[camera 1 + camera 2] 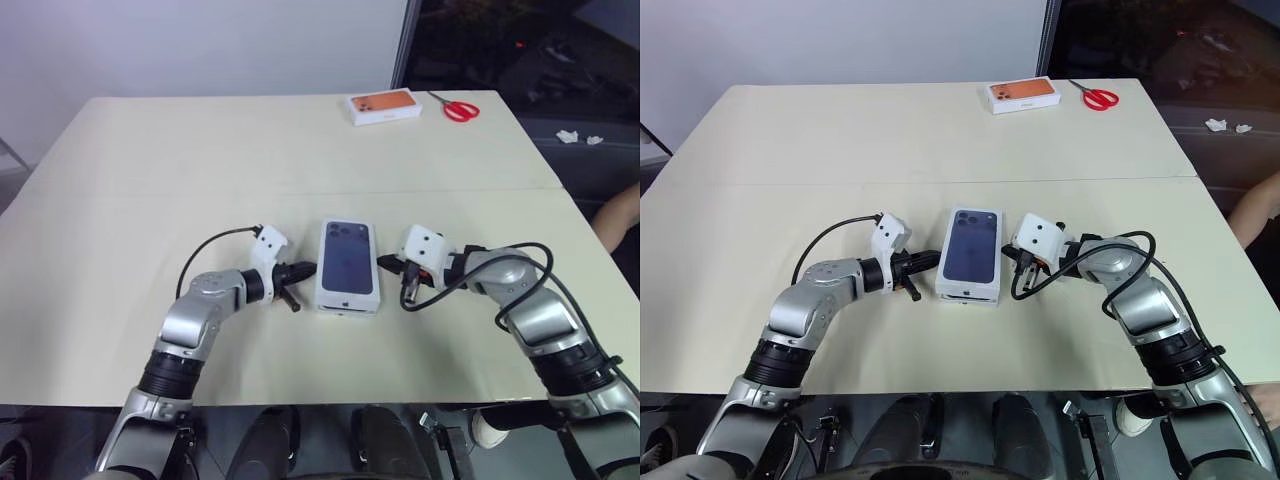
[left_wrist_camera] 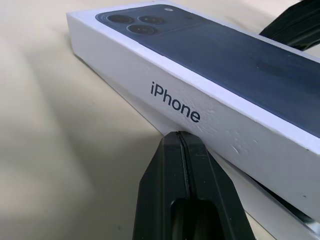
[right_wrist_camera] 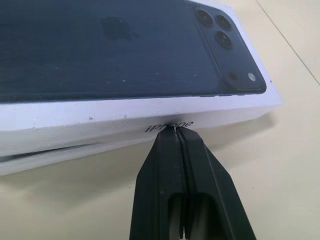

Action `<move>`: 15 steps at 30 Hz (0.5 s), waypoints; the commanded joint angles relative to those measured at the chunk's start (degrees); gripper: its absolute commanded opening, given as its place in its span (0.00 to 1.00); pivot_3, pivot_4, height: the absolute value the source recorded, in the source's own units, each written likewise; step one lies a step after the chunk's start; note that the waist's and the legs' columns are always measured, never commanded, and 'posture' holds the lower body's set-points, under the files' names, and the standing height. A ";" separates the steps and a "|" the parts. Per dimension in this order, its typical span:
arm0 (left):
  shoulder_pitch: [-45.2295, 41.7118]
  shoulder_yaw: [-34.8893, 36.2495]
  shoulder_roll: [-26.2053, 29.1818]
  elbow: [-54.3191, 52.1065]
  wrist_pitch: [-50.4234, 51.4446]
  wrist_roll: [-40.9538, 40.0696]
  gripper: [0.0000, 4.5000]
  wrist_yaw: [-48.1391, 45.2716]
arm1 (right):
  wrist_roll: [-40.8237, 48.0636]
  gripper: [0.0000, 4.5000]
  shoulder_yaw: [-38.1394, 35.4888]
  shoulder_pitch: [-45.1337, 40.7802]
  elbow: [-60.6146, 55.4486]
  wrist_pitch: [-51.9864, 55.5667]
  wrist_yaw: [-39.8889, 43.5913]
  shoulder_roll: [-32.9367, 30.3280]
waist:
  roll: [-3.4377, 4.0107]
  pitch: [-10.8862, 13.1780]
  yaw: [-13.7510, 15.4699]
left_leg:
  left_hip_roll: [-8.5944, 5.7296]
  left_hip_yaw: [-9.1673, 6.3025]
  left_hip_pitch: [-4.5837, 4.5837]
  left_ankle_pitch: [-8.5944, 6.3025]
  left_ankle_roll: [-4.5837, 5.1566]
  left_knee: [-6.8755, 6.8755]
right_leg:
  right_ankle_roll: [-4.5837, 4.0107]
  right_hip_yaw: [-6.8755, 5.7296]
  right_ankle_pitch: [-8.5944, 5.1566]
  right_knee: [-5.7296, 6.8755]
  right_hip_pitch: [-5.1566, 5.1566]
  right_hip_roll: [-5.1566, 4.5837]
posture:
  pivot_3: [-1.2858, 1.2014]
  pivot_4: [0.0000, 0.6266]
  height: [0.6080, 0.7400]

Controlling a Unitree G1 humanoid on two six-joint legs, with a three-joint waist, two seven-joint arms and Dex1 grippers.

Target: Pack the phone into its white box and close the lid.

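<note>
The lid (image 1: 348, 262), white with a dark blue phone picture on top, lies over the white box in the middle of the table. A thin strip of the white box (image 2: 255, 196) shows under the lid's wall. The phone is hidden. My left gripper (image 1: 306, 268) is shut, its tip close against the lid's left long side by the "iPhone" lettering (image 2: 175, 101). My right gripper (image 1: 384, 262) is shut too, with its tip at the lid's right long side (image 3: 175, 129). Neither gripper holds anything.
A white box with an orange phone picture (image 1: 383, 106) and red scissors (image 1: 459, 108) lie at the table's far right edge. A person's arm (image 1: 618, 215) shows past the right edge of the table. Bare tabletop surrounds the lid.
</note>
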 commanded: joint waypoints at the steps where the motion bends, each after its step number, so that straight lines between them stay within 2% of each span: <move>1: 0.55 -0.82 0.04 -3.37 0.03 -1.46 0.00 -0.90 | 0.78 0.01 -0.30 0.37 -4.05 -0.19 1.05 -0.30 | 0.00 0.00 -0.03 | 0.00 0.00 0.00 0.00 0.00 0.00 | 0.00 0.00 0.00 0.00 0.00 0.00 | 0.52 0.24 1.00; 8: 2.10 -0.78 0.82 -3.82 -0.08 -1.34 0.00 -1.14 | -1.63 0.01 1.76 2.14 -4.39 -2.29 1.76 -0.80 | 0.00 0.00 -0.02 | 0.01 0.00 0.01 -0.01 0.01 0.00 | 0.00 0.00 0.00 0.00 0.01 0.00 | 0.52 0.24 1.00; 15: 2.05 0.20 2.11 -3.60 -0.65 -1.08 0.00 -0.64 | -1.77 0.01 0.43 0.37 -2.60 -2.15 1.54 -0.62 | 0.00 0.00 -0.07 | 0.01 0.00 0.03 0.00 0.00 0.00 | 0.00 0.01 0.00 0.01 0.01 0.01 | 0.52 0.24 1.00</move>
